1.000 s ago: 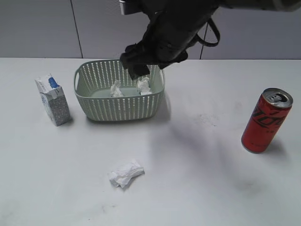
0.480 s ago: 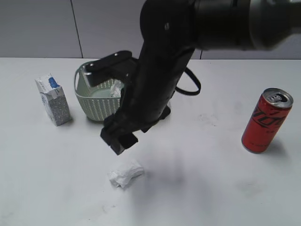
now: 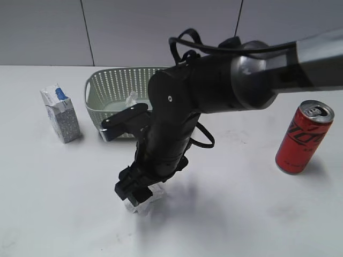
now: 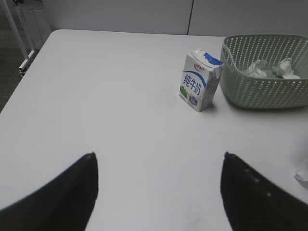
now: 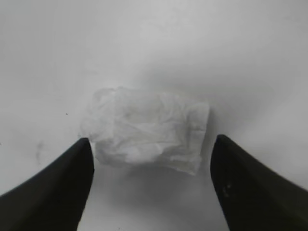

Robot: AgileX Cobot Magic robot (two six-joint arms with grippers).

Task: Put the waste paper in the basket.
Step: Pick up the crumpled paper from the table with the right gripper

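Observation:
A crumpled white waste paper (image 5: 147,127) lies on the white table; in the exterior view (image 3: 147,199) it is mostly hidden under my right gripper (image 3: 134,194). The right gripper (image 5: 151,142) is open, its two fingers standing either side of the paper, just above it. The pale green basket (image 3: 99,88) stands at the back left, partly hidden by the right arm, and holds two paper wads (image 4: 256,67). The basket also shows in the left wrist view (image 4: 260,94). My left gripper (image 4: 159,156) is open and empty over bare table.
A milk carton (image 3: 61,112) stands left of the basket, also in the left wrist view (image 4: 199,79). A red soda can (image 3: 303,136) stands at the right. The table's left edge shows in the left wrist view (image 4: 19,82).
My right arm has swung from above the basket down and forward to the loose paper near the table's front. The paper has not moved.

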